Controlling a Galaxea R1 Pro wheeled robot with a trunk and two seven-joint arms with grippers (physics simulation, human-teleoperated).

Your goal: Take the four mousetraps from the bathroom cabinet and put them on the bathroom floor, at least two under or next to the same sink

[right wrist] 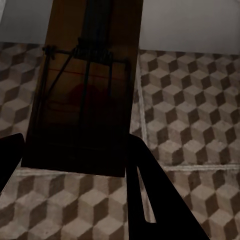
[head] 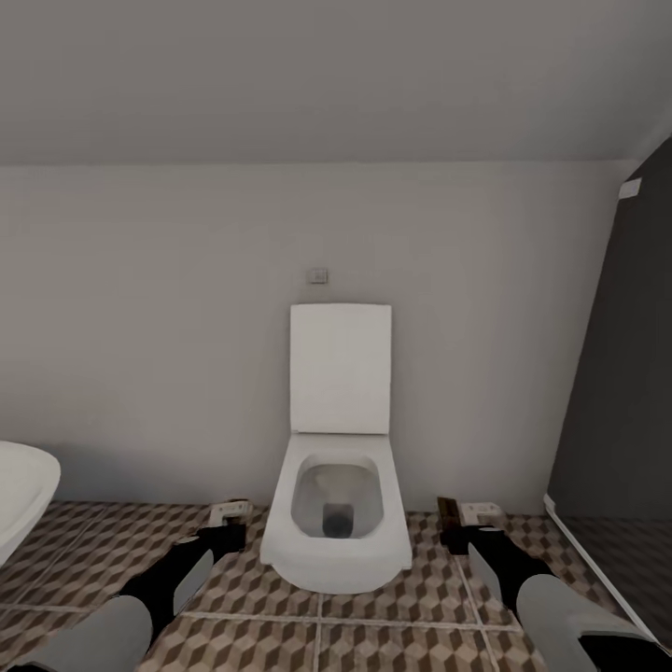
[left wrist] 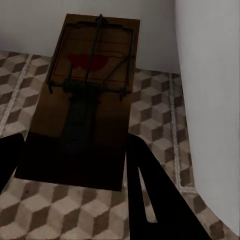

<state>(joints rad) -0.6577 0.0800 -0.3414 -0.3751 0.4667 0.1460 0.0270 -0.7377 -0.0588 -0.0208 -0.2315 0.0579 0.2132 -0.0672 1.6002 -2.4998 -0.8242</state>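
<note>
Your left hand (head: 227, 525) grips one mousetrap (head: 229, 510) left of the toilet (head: 337, 523); your right hand (head: 465, 528) grips another mousetrap (head: 483, 511) right of it, both above the bathroom floor (head: 373, 635).

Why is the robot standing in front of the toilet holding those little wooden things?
The robot faces a white toilet with its lid up. Each claw is shut on a mousetrap: the left claw holds one mousetrap, and the right claw holds another mousetrap. Both hang just above the patterned bathroom floor, one on each side of the toilet. A white basin edge shows at the left.
</note>
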